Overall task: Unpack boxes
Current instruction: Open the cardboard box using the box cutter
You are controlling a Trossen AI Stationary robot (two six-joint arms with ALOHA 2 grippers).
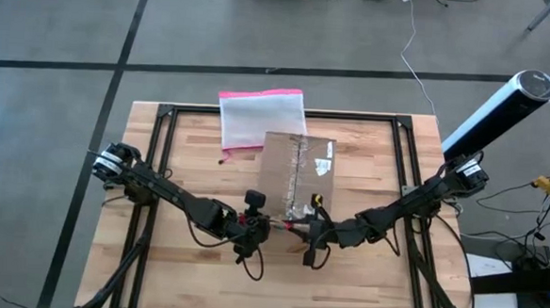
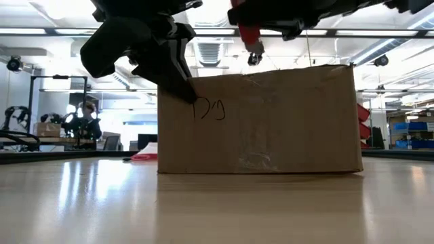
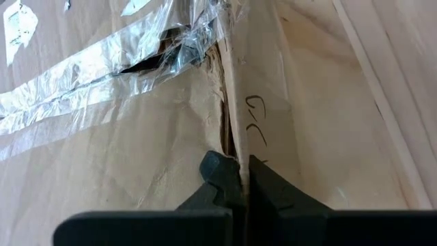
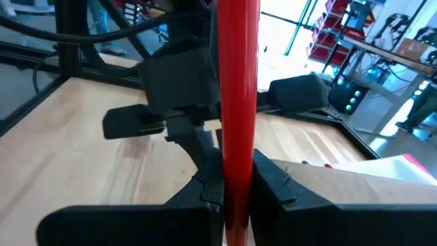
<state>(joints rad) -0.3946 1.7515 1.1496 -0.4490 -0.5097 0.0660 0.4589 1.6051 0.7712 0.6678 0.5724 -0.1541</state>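
Pinching the near flap edge of the cardboard box (image 1: pixel 295 177) at mid-table, the left gripper (image 1: pixel 252 230) had its fingers clenched on cardboard. Just right, the right gripper (image 1: pixel 301 229) gripped a red tool (image 4: pixel 237 102) at the taped seam (image 3: pixel 82 102), which ran away from both arms.

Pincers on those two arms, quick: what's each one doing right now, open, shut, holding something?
Left pincer: shut on the box edge.
Right pincer: shut on a red tool.
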